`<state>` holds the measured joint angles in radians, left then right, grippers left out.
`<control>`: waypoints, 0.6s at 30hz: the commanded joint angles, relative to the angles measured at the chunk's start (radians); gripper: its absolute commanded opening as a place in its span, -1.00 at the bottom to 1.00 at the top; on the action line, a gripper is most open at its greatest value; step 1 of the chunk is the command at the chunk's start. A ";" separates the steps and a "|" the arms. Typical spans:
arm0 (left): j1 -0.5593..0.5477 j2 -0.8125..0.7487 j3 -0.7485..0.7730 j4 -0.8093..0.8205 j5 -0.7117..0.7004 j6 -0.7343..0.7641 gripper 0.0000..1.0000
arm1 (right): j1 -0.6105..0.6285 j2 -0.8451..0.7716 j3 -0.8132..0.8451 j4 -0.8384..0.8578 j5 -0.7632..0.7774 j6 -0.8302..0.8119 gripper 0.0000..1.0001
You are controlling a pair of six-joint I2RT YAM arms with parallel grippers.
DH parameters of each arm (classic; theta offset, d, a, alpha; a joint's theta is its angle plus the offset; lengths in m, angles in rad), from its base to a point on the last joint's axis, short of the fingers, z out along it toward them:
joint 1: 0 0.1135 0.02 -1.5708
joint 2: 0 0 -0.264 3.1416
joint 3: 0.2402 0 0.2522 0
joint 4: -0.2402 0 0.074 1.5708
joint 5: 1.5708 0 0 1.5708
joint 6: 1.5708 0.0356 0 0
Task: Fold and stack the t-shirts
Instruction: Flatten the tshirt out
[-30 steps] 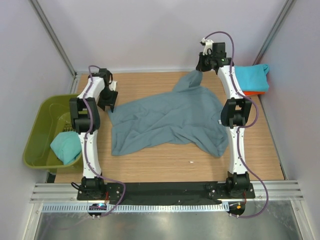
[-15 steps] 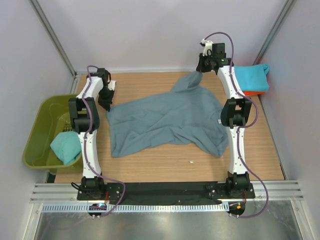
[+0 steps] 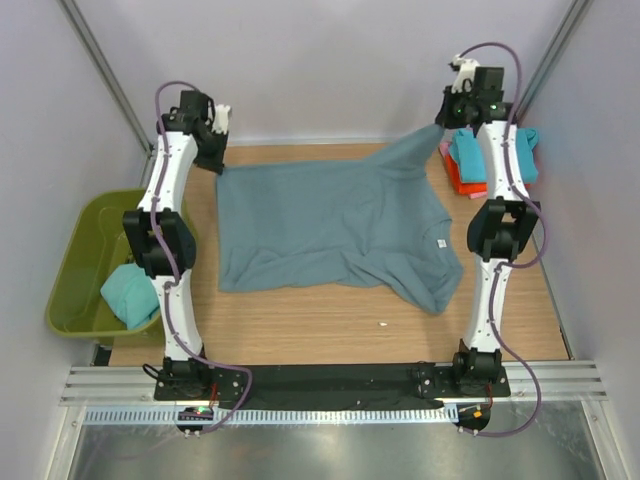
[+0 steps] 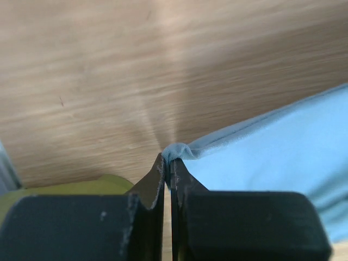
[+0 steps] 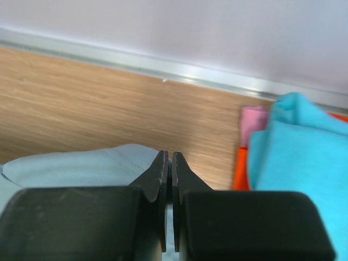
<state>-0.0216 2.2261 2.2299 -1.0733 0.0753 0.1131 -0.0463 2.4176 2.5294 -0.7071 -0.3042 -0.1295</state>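
The large slate blue-grey t-shirt (image 3: 335,225) hangs stretched between both arms over the table's far half, its near part lying wrinkled on the wood. A small white label (image 3: 438,243) shows on its right side. My left gripper (image 3: 217,160) is shut on the shirt's far left corner (image 4: 175,150). My right gripper (image 3: 445,128) is shut on the far right corner, with grey cloth (image 5: 81,166) running off to its left. Turquoise, pink and orange folded tees (image 3: 478,160) are stacked at the far right (image 5: 296,147). Another turquoise tee (image 3: 131,294) lies in the tub.
An olive-green plastic tub (image 3: 75,250) stands off the table's left edge. A small white scrap (image 3: 382,323) lies on the wood near the front. The back wall and its metal rail (image 5: 163,68) run close behind both grippers.
My left gripper closed on the shirt's left corner. Both arms then rose and moved apart towards the back, pulling the crumpled shirt out wide and flat along its far edge.
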 commanded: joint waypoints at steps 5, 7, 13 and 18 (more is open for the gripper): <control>-0.103 -0.270 0.062 0.012 0.058 0.036 -1.00 | -0.020 -0.359 -0.044 0.026 -0.035 -0.004 -0.98; -0.113 -0.345 0.060 0.025 0.063 0.031 -1.00 | -0.020 -0.420 -0.087 0.028 -0.039 0.005 -0.98; -0.117 -0.577 -0.077 0.084 0.090 0.031 -1.00 | -0.018 -0.759 -0.250 0.023 -0.024 -0.018 -0.98; -0.117 -0.837 -0.188 0.095 0.133 0.074 -1.00 | -0.020 -1.056 -0.348 -0.080 0.011 -0.062 -0.98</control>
<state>-0.1417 1.5295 2.0769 -1.0298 0.1604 0.1463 -0.0612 1.5177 2.1918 -0.7509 -0.3195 -0.1555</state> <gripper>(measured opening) 0.012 0.059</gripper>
